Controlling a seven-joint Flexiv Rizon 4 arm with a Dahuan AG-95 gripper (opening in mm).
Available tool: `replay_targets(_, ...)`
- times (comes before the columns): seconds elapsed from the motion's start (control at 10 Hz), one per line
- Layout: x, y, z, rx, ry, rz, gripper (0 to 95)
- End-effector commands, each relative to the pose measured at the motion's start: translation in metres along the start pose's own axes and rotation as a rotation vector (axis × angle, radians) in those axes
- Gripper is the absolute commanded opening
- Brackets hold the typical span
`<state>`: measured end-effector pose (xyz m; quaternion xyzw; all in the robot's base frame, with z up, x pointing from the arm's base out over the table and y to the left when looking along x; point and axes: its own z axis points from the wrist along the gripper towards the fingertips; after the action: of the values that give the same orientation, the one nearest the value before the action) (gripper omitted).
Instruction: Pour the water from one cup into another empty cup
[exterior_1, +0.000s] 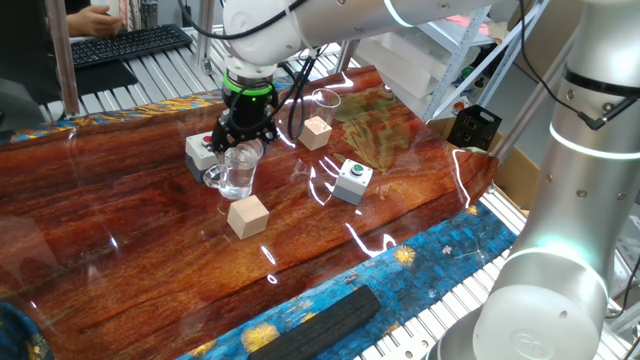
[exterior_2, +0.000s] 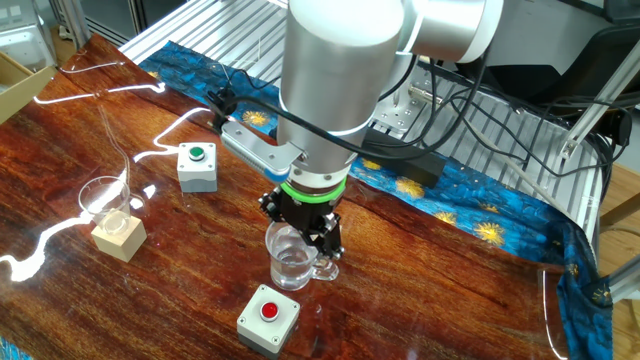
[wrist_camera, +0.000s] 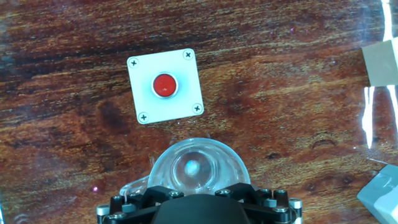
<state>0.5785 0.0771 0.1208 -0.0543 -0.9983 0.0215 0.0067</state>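
The glass mug (exterior_1: 238, 172) (exterior_2: 293, 258) with a side handle stands on the wooden table, a little water (exterior_2: 292, 268) in its bottom. My gripper (exterior_1: 244, 138) (exterior_2: 303, 233) hangs straight over it, open, its dark fingers down at the level of the rim on either side. In the hand view the mug (wrist_camera: 199, 169) sits just beyond the black gripper body and the fingertips do not show. The smaller handleless clear cup (exterior_1: 326, 100) (exterior_2: 105, 198) stands empty further off, on top of a wooden cube (exterior_1: 316, 132) (exterior_2: 119, 236).
A white box with a red button (exterior_2: 268, 317) (wrist_camera: 165, 85) (exterior_1: 200, 150) sits close beside the mug. A green-button box (exterior_1: 351, 180) (exterior_2: 197, 165) and a second wooden cube (exterior_1: 248, 215) stand nearby. A keyboard (exterior_1: 130, 45) lies past the far edge.
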Motion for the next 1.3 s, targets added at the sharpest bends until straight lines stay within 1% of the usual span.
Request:
replay_targets(0.1, -0.002, 0.001, 0.004, -0.016, 0.009, 0.004, 0.0)
replay_targets(0.3, -0.005, 0.002, 0.011, -0.025, 0.012, -0.005, 0.0)
replay_targets(0.9, -0.002, 0.012, 0.023, -0.023, 0.003, -0.009, 0.0)
replay_targets(1.3, -0.003, 0.012, 0.024, -0.025, 0.009, -0.006, 0.0)
